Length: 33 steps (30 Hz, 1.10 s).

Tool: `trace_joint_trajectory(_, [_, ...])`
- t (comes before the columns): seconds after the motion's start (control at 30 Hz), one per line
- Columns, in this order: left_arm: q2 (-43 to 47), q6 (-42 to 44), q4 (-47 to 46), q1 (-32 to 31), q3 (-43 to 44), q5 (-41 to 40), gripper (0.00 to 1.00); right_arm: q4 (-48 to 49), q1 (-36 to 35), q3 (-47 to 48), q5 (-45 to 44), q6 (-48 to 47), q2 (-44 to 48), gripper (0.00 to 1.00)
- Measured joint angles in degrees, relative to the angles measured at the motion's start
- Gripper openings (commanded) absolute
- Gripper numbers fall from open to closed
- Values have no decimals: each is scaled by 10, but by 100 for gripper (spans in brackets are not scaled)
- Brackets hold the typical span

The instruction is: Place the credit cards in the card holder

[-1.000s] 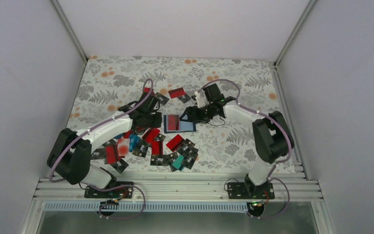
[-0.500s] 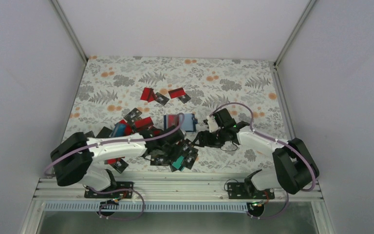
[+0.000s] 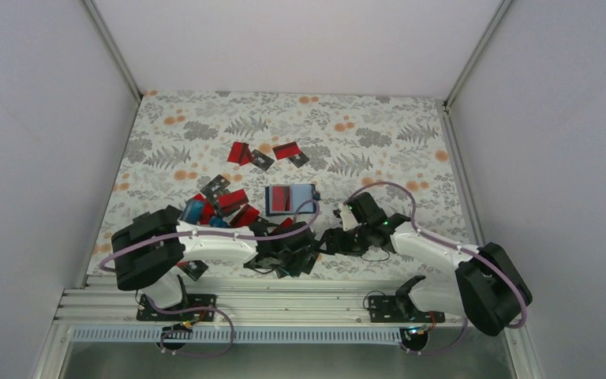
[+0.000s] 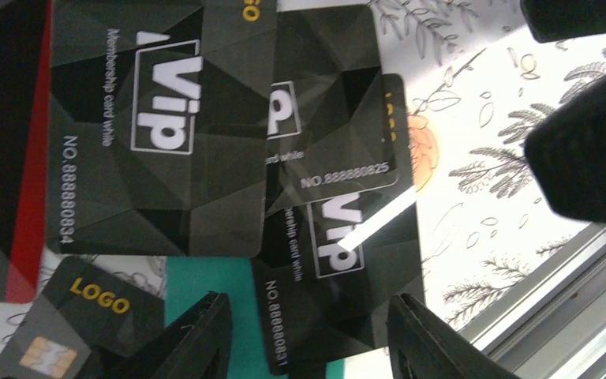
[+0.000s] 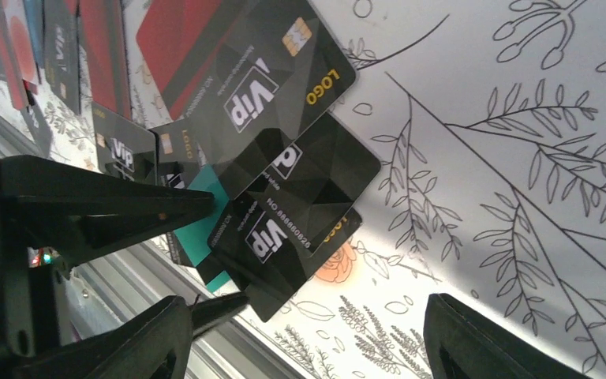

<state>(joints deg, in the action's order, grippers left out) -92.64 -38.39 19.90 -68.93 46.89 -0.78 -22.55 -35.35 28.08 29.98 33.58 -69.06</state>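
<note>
The card holder [image 3: 306, 198] lies open at mid-table with a red card [image 3: 282, 199] in it. Credit cards [image 3: 229, 201] are scattered to its left and near side. My left gripper [image 3: 296, 257] hovers low over the near pile, open. In the left wrist view its fingertips [image 4: 197, 339] straddle the end of a black VIP card [image 4: 339, 260] that lies on a teal card [image 4: 205, 288]. My right gripper [image 3: 328, 239] is open just right of the same pile. Stacked black cards [image 5: 292, 197] lie ahead of its gripper [image 5: 323, 347], with bare cloth between the fingers.
Two red cards [image 3: 241, 152] [image 3: 288, 150] lie farther back. The metal rail [image 3: 284, 296] runs along the near edge, close behind both grippers. The left gripper's dark finger [image 5: 87, 213] reaches into the right wrist view, close to the right fingers. White walls enclose the floral cloth.
Both arms have pulled back from the card holder to the near pile of cards. The left jaws have opened wider. The right jaws stayed open.
</note>
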Motion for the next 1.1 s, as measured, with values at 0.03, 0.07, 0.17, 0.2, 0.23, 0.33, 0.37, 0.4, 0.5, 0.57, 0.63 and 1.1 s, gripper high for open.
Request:
trace_joint_trajectory(0.03, [-2,-1,-5,-3,0,-2,54,0,-1,-2,0,4,8,75])
trace_joint_trajectory(0.07, [-4,-5,-11,-6,0,-3,54,-1,-2,-4,0,6,16,75])
trace_joint_trajectory(0.17, [-7,-14,-21,-22,1,-10,60,-3,-5,-9,1,12,35,76])
trace_joint_trajectory(0.2, [-7,-17,-20,-29,2,-14,63,-5,-6,-11,1,14,39,76])
trace_joint_trajectory(0.23, [-7,-24,-16,-36,4,-20,65,-7,-7,-13,1,16,43,76])
trace_joint_trajectory(0.33, [-5,-35,7,-44,10,-37,71,-10,-9,-15,0,20,50,76])
trace_joint_trajectory(0.37, [-3,-40,25,-45,13,-45,72,-11,-9,-15,0,22,50,76])
trace_joint_trajectory(0.4, [-2,-41,38,-45,15,-52,73,-10,-10,-15,0,22,50,76])
trace_joint_trajectory(0.5, [-2,-43,82,-36,25,-74,74,-10,-10,-15,0,25,50,76])
trace_joint_trajectory(0.57, [-2,-41,100,-28,30,-82,75,-10,-10,-15,0,26,50,76])
trace_joint_trajectory(0.63, [-2,-38,110,-17,33,-87,75,-10,-10,-15,0,28,50,76])
trace_joint_trajectory(1.1, [-15,-9,94,-9,37,-54,74,-9,-10,-22,-2,31,50,76])
